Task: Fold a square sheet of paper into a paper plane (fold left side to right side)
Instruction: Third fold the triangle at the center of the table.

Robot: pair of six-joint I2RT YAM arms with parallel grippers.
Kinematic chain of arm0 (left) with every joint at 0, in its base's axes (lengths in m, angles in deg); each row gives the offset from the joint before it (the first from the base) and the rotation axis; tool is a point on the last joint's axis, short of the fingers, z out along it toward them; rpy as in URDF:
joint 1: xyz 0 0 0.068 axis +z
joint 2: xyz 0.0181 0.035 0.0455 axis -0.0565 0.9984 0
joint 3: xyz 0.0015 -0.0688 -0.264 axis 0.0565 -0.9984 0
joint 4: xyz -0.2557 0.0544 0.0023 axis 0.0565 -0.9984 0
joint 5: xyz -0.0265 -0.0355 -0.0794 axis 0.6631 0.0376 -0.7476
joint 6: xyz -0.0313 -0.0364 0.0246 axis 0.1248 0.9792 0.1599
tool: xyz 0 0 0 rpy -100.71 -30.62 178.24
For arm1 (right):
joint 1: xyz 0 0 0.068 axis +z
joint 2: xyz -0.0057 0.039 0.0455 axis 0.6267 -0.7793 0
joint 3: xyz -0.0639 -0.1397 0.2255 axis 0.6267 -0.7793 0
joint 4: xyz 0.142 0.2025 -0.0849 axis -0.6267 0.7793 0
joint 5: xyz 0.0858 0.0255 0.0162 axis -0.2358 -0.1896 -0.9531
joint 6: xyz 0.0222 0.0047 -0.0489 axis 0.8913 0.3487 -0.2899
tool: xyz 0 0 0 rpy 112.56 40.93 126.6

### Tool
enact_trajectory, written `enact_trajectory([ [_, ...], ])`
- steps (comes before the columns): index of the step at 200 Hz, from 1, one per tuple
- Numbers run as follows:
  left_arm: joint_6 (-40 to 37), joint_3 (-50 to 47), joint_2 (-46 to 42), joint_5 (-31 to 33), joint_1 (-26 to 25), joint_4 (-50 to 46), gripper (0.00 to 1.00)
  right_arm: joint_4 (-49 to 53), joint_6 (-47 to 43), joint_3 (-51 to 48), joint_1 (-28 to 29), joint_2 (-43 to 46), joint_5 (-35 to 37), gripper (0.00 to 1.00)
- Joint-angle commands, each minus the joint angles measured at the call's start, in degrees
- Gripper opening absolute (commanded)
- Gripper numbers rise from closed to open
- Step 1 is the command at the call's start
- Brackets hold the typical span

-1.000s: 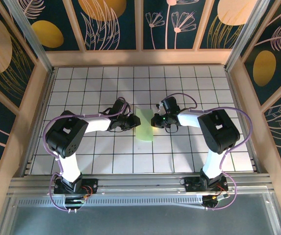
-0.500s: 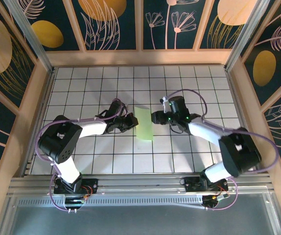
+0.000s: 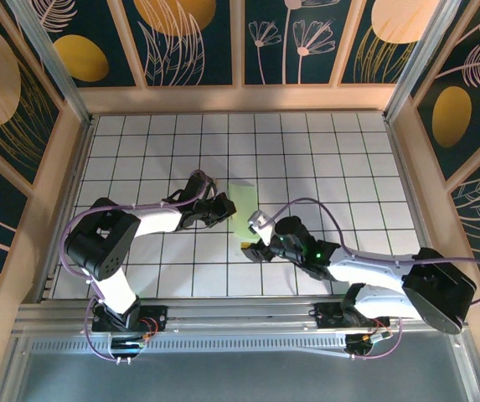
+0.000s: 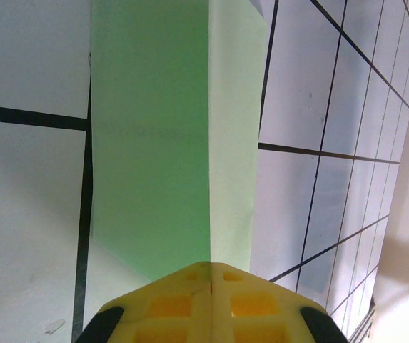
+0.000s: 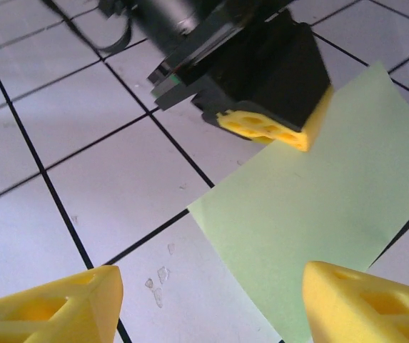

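Left wrist shows creased paper (image 4: 150, 143) meeting left end effector (image 4: 211, 270).

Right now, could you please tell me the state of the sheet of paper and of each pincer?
Sheet of paper: folded into a narrow strip with a lengthwise crease, lying on the tiles.
Left pincer: shut, tips at the sheet's left edge; whether it pinches the paper is unclear.
Right pincer: open, holding nothing, above the sheet's near end.
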Motion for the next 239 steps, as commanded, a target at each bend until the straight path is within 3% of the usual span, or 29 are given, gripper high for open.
enact_trajectory([
  [1, 1.61, 0.12, -0.93, -0.59, -0.28, 0.28, 0.00, -6.27, -7.11, -0.30, 2.48, -3.45, 7.54, 0.69],
  [105, 1.25, 0.32, -0.94, -0.53, -0.54, -0.48, 0.00, -15.15, -14.42, 6.52, 5.80, -21.14, 21.24, 0.70],
  [145, 1.28, 0.26, -0.93, -0.36, -0.63, -0.64, 0.00, -15.95, -14.73, 7.67, 5.76, -22.90, 21.56, 0.55],
  [196, 0.99, 0.33, -0.85, 0.68, -0.63, -1.18, 0.00, -13.04, -12.75, 7.43, 5.75, -21.98, 20.54, 0.28],
  [239, 0.72, 1.16, -0.25, 1.32, -0.63, -1.53, 0.01, -10.32, -10.41, 7.21, 6.19, -20.80, 18.60, 0.26],
])
